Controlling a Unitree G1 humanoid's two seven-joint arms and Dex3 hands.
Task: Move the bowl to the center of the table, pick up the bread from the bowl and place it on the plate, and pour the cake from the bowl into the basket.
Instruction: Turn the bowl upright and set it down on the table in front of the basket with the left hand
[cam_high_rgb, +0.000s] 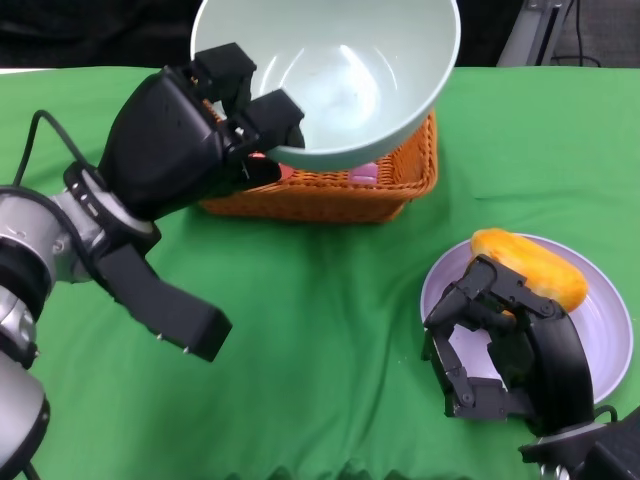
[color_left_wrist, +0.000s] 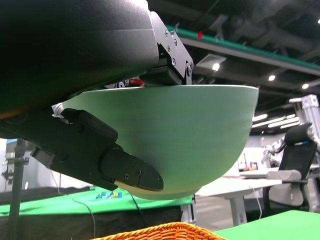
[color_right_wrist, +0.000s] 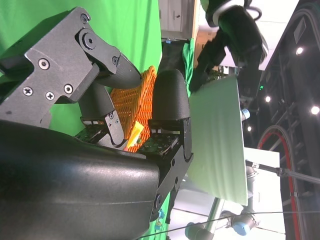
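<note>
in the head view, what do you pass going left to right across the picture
left robot hand → bowl, held up over the basket → right robot hand → bread on the plate

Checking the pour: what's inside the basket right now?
A pink item shows inside the orange basket, under the tilted bowl held by the left hand. The bowl covers most of the basket's interior, so not everything in it can be confirmed.

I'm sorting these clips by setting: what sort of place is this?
Probably a robotics lab or open office hall, not a home: the table wears a green cloth, the left wrist view shows ceiling lights, white desks and an office chair.
</note>
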